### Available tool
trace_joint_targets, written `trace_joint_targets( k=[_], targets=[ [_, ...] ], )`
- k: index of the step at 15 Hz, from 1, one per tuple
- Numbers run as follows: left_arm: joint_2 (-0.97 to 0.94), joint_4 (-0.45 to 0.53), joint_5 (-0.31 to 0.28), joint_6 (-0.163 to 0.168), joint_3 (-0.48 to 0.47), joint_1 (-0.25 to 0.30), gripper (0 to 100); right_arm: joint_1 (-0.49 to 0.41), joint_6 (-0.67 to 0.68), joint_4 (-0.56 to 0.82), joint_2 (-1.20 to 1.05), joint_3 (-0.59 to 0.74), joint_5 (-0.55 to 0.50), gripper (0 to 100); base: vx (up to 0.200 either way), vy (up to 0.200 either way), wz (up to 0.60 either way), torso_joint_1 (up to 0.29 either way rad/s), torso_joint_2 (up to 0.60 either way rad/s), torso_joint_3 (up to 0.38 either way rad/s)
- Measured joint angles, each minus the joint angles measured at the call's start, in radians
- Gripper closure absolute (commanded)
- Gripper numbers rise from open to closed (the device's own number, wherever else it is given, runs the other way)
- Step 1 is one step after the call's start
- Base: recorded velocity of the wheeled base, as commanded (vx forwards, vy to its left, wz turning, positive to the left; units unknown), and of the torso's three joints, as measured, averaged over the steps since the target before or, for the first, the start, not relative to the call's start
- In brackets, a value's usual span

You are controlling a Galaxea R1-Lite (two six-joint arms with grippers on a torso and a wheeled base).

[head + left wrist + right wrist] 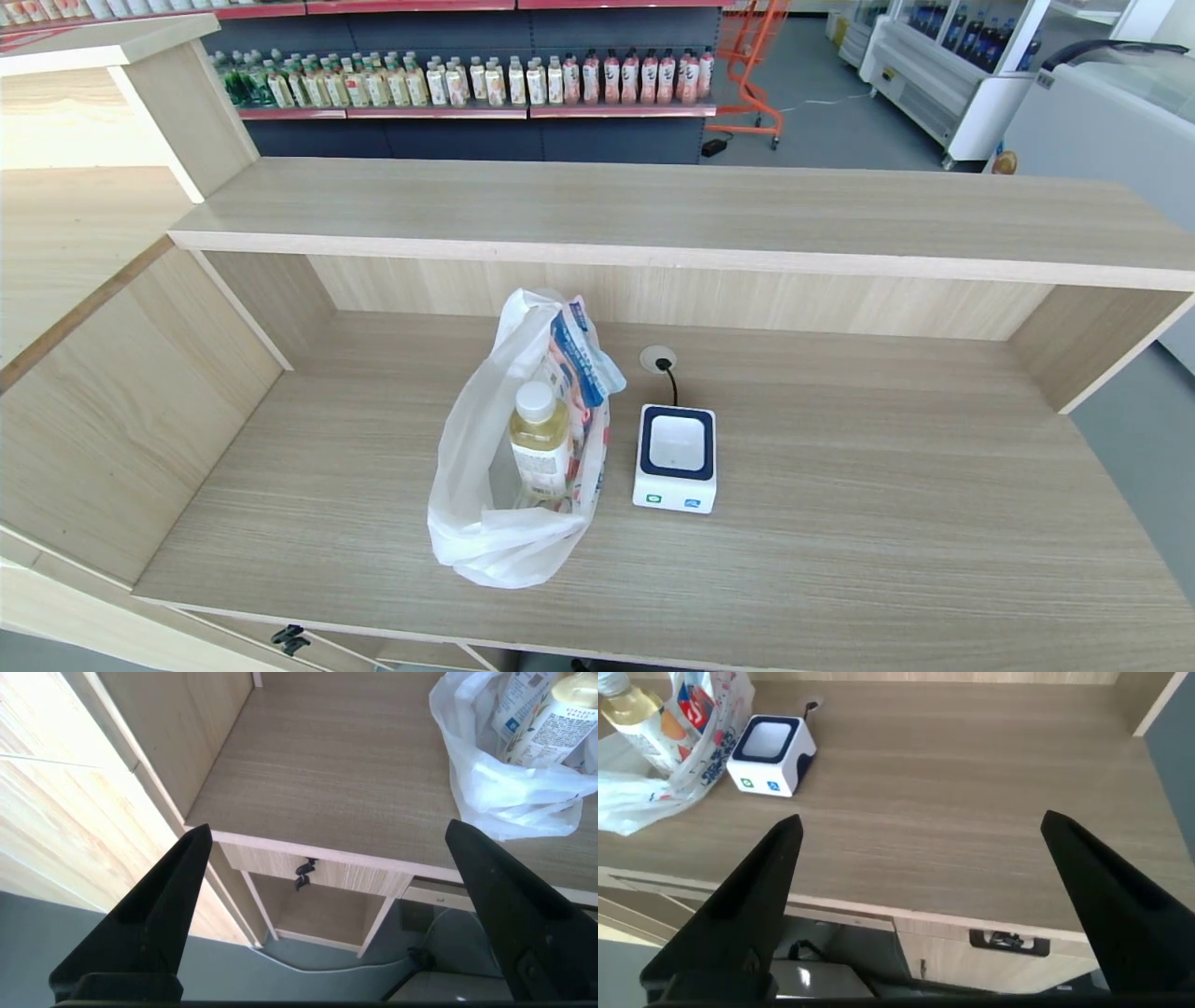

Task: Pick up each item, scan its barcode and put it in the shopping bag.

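A white plastic shopping bag (485,504) stands open on the wooden counter, left of the scanner. Inside it a bottle of yellow drink (539,439) with a white cap stands upright beside a colourful snack packet (571,373). The white barcode scanner (675,456) with a dark-framed window sits at mid-counter, its cable running to a hole behind it. My left gripper (327,840) hangs open off the counter's front edge, the bag (505,775) ahead of it. My right gripper (920,831) is open too, held before the front edge, with the scanner (771,754) and the bag (654,784) farther off.
A raised wooden ledge (653,224) runs along the counter's back, with side walls left and right. The counter surface (887,504) right of the scanner is bare wood. A drawer with a black handle (304,870) sits under the front edge. Store shelves of bottles stand beyond.
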Motion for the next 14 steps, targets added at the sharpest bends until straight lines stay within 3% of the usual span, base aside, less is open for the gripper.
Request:
trace_joint_targets(
  k=[1, 2, 14],
  targets=[
    [0.0, 0.0, 0.0, 0.0, 0.0, 0.0, 0, 0.0, 0.005, 0.0, -0.017, 0.0, -0.003, 0, 0.0, 0.0, 0.0, 0.0, 0.0, 0.0],
    [0.0, 0.0, 0.0, 0.0, 0.0, 0.0, 0, 0.0, 0.007, -0.001, -0.029, 0.0, -0.017, 100, 0.0, 0.0, 0.0, 0.0, 0.0, 0.0],
    [0.0, 0.0, 0.0, 0.0, 0.0, 0.0, 0, 0.0, 0.008, 0.002, -0.047, 0.0, -0.051, 100, 0.0, 0.0, 0.0, 0.0, 0.0, 0.0]
  ],
)
